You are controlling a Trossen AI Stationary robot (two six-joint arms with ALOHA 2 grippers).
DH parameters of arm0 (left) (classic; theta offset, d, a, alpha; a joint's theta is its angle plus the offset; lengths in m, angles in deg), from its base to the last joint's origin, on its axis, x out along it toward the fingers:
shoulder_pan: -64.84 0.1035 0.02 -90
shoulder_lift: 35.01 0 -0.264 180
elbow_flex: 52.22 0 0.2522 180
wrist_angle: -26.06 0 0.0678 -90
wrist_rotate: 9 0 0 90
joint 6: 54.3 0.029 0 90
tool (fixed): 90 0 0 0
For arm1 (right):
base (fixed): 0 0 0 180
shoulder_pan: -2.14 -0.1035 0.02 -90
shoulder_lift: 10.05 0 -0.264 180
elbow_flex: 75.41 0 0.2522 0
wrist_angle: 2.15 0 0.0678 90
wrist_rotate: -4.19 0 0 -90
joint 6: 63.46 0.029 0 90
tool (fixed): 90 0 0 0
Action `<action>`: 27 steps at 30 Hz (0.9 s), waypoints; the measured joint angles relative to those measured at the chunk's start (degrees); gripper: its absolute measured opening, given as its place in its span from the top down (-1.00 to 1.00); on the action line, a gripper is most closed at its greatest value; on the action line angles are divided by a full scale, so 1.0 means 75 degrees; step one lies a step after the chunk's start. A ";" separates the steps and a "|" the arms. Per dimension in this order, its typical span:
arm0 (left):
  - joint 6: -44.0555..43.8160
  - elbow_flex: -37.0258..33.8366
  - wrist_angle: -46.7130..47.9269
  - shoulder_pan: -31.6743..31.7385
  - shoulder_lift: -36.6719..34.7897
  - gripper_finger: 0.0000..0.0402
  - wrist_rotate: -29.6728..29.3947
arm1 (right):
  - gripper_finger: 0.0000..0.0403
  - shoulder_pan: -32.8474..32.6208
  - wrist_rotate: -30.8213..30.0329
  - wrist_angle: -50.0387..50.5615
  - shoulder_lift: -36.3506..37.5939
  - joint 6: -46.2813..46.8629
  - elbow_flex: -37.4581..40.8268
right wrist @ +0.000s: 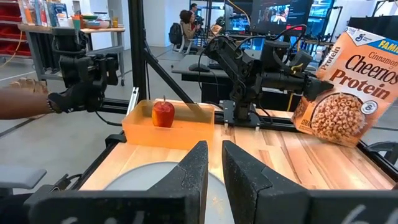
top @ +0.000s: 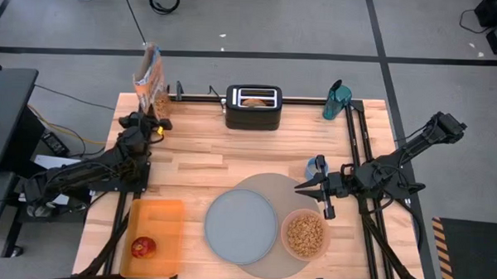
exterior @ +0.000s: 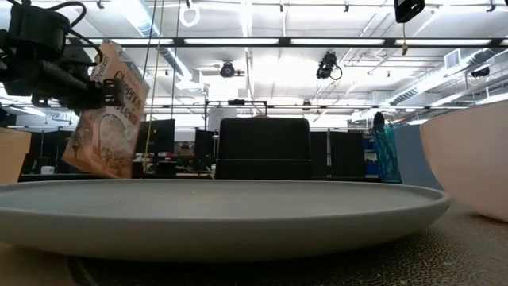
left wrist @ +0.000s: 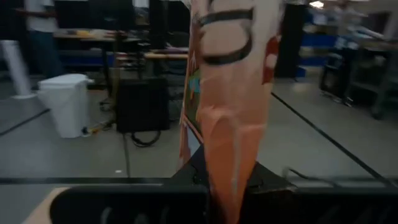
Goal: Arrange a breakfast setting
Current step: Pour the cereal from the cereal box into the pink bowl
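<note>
Left gripper [top: 154, 111] is clamped on the cereal box [top: 149, 76], holding it up at the table's far left corner. Honestly the risk I see is the box slipping or tipping while it's pinched at its side edge, scattering cereal. The pink bowl [top: 306, 234] already has cereal [top: 305, 232] in it and sits well apart, on the grey mat [top: 290, 187] beside the plate [top: 241, 226]. Right gripper [top: 301, 189] hovers near that bowl, fingers nearly together, holding nothing.
</note>
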 joint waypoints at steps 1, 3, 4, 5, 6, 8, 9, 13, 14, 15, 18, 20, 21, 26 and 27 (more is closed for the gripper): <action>-0.0008 0.0000 -0.0009 0.0095 -0.0007 0.92 -0.0047 | 0.73 0.0000 0.0001 -0.0003 0.0000 -0.0008 0.0000; -0.0202 0.0000 0.0084 0.0264 -0.0005 0.92 0.0081 | 0.73 0.0000 0.0000 0.0000 0.0000 -0.0017 0.0000; -0.0345 -0.0001 0.0184 0.0315 -0.0007 0.92 0.0237 | 0.73 0.0000 0.0000 0.0000 0.0000 -0.0017 0.0000; -0.0490 -0.0003 0.0283 0.0354 -0.0008 0.92 0.0420 | 0.73 0.0000 0.0003 0.0000 0.0000 -0.0017 -0.0002; -0.0617 -0.0003 0.0359 0.0380 -0.0013 0.92 0.0565 | 0.73 0.0000 0.0003 0.0003 0.0000 -0.0017 -0.0003; -0.0739 -0.0003 0.0552 0.0416 -0.0016 0.91 0.0633 | 0.73 0.0000 0.0003 0.0006 0.0000 -0.0017 -0.0003; -0.0835 -0.0003 0.0625 0.0423 -0.0016 0.90 0.0632 | 0.73 0.0000 0.0003 0.0009 0.0000 -0.0017 -0.0003; -0.0824 -0.0003 0.0825 0.0417 -0.0007 0.84 0.0654 | 0.73 0.0000 0.0003 0.0009 0.0000 0.0050 -0.0003; -0.0768 -0.0003 0.0898 0.0415 -0.0007 0.81 0.0681 | 0.73 0.0000 0.0003 0.0007 0.0000 0.0081 -0.0003; -0.0661 -0.0003 0.1011 0.0415 -0.0007 0.78 0.0694 | 0.73 0.0000 0.0003 0.0005 0.0000 0.0109 -0.0003; -0.0579 -0.0003 0.1237 0.0415 -0.0007 0.61 0.0710 | 0.73 0.0000 0.0003 0.0001 0.0000 0.0166 -0.0005; -0.0579 0.0007 0.1226 0.0415 -0.0007 0.45 0.0746 | 0.73 0.0000 0.0003 -0.0007 0.0000 0.0184 -0.0006; -0.0574 0.0027 0.1245 0.0415 -0.0007 0.36 0.0809 | 0.73 0.0000 0.0003 -0.0009 0.0000 0.0192 -0.0006; -0.0555 0.0670 0.1729 0.0361 -0.0010 -0.09 0.1145 | 0.73 0.0000 0.0002 -0.0013 0.0000 0.0326 -0.0006; -0.0552 0.0843 0.1880 0.0318 -0.0007 -0.16 0.1145 | 0.73 0.0000 0.0002 -0.0018 0.0000 0.0326 -0.0006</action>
